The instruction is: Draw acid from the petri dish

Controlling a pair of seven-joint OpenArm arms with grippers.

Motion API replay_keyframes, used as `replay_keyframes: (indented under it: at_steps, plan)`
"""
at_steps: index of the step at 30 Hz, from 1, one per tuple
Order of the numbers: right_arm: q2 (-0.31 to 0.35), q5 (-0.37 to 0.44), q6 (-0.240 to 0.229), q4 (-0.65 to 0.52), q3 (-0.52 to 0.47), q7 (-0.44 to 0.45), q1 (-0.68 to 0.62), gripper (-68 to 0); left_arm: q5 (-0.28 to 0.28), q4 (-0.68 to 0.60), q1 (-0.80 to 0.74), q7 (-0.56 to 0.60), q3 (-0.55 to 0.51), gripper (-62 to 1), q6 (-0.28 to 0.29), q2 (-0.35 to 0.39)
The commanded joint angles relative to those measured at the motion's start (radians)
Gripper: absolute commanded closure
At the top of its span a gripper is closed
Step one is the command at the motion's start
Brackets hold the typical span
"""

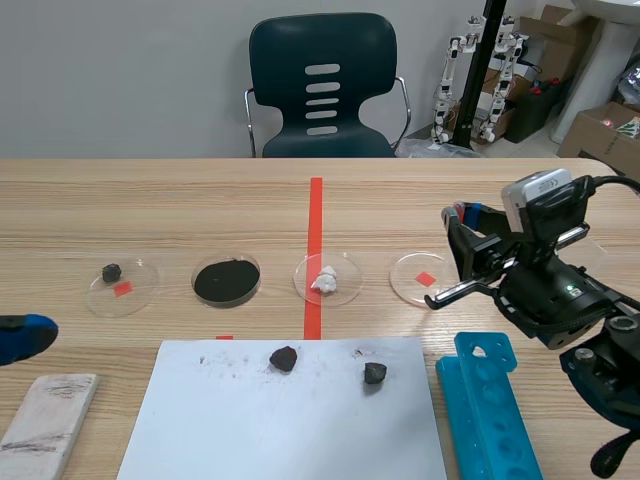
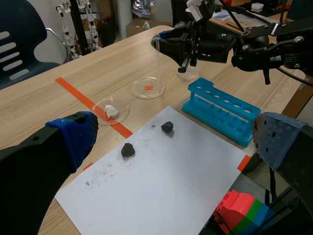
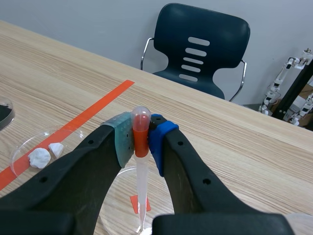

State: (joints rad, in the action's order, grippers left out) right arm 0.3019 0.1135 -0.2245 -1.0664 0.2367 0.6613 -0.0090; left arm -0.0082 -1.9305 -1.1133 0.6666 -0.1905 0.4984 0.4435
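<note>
Starting from the petri dish [image 1: 424, 277], we find it on the bench [image 1: 200, 200] as the fourth from the left in a row of five, to the right of the orange-red line. It is clear, with a tape mark showing through its bottom. Above it hangs the pipette [image 3: 143, 181], upright, its tip pointing down inside the dish's rim in the right wrist view; whether the tip touches any liquid we cannot tell. The right gripper [image 3: 141, 139] has its fingers clenched on the pipette at the orange collar just under the bulb. The left gripper [image 2: 176, 134] sits well apart, high at the near left, fingers spread and holding nothing. We judge the task about midway: the tool is grasped and held over the dish, but no liquid shows in the stem, so the draw itself and the lift away remain. Further out are the other dishes [image 1: 226, 281], a white sheet [image 1: 290, 430] with two dark lumps [image 1: 284, 358], a blue tube rack [image 1: 495, 410], and a chair [image 1: 322, 85] beyond the bench. We read no brand, label or writing anywhere.
</note>
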Motion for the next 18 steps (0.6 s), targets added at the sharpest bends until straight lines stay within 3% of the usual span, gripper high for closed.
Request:
replay_keyframes:
  at_steps: [1,18]
  plan:
    - [0.008,0.011,0.000,-0.012,-0.008,0.021,0.020,-7.4,-0.010,-0.007,0.003,0.018,-0.006,-62.3,-0.002,-0.002]
    - [0.011,0.011,0.000,-0.015,-0.015,0.068,0.002,-7.5,-0.010,-0.007,0.003,0.018,-0.006,-62.3,-0.002,-0.002]
